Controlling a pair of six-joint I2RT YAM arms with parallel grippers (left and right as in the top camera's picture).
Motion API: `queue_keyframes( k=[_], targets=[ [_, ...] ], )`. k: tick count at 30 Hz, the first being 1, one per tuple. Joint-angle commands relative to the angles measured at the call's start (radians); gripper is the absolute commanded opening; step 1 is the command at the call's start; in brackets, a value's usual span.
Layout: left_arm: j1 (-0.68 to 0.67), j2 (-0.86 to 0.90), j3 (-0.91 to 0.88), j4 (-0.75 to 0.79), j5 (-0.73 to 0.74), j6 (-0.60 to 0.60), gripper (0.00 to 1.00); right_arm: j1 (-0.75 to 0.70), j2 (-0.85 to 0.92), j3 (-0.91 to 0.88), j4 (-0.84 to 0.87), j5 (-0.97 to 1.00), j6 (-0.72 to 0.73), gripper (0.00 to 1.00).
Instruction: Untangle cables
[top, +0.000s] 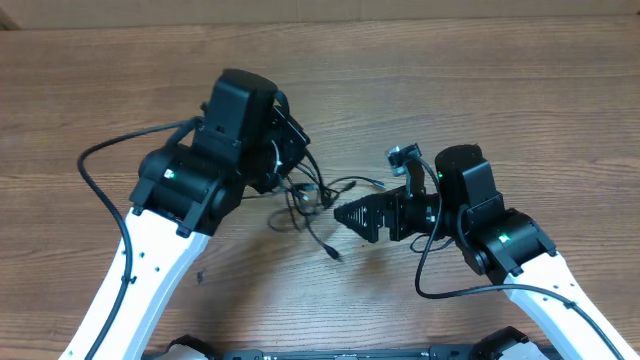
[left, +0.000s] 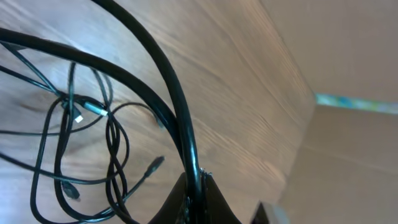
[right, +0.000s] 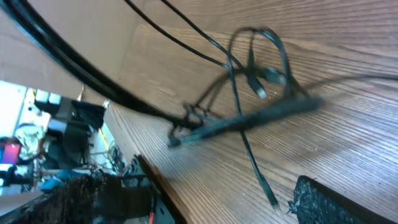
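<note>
Above the counter (top: 500, 90) hang the cables (top: 310, 195), knotted; the left pincer (left: 194, 186) pinches one strand. The right pincer (top: 360, 217), jaws wide, should take a neighbouring loop near the knot and pull gently apart.

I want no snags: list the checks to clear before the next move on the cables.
1. Left gripper shut on one cable strand: ok.
2. Right gripper open and empty: ok.
3. Cables separated: not ok, loops are knotted together.
4. Loose plug end hanging free in the air: ok.
5. Which loop the held strand feeds: cannot tell.
</note>
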Motion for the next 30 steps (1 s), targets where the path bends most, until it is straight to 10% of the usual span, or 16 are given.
queue_keyframes(
  k=[1, 30],
  targets=[
    [-0.043, -0.017, 0.032, 0.016, 0.040, -0.068, 0.04, 0.019, -0.002, 0.000, 0.004, 0.029, -0.052, 1.00],
    [-0.143, -0.085, 0.033, 0.105, 0.164, -0.266, 0.04, 0.020, 0.176, 0.000, -0.058, 0.323, 0.040, 1.00]
  ],
)
